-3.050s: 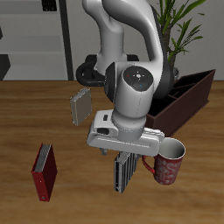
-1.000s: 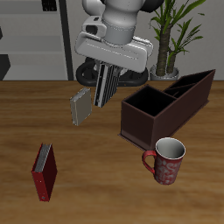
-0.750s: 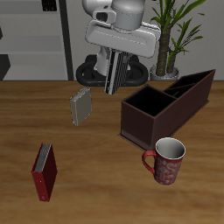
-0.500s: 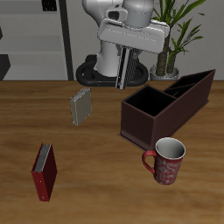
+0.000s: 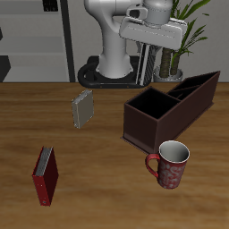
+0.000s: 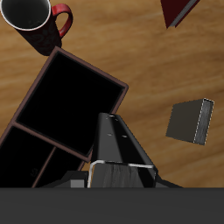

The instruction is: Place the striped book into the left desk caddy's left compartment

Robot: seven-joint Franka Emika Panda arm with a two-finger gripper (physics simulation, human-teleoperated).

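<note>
One striped book [image 5: 144, 63] (clamped in the gripper [image 5: 145, 55]) has moved above the left desk caddy [image 5: 170, 107].

Three books are in view: one striped book [image 5: 144, 63] held up in the claw [image 5: 144, 55], one grey book [image 5: 82, 109] and one red book [image 5: 45, 174], both on the worktop [image 5: 98, 188]. There is one desk caddy [image 5: 170, 107], dark maroon-brown. One red mug [image 5: 169, 165] stands near it. One potted plant [image 5: 183, 31] stands behind the worktop.
</note>
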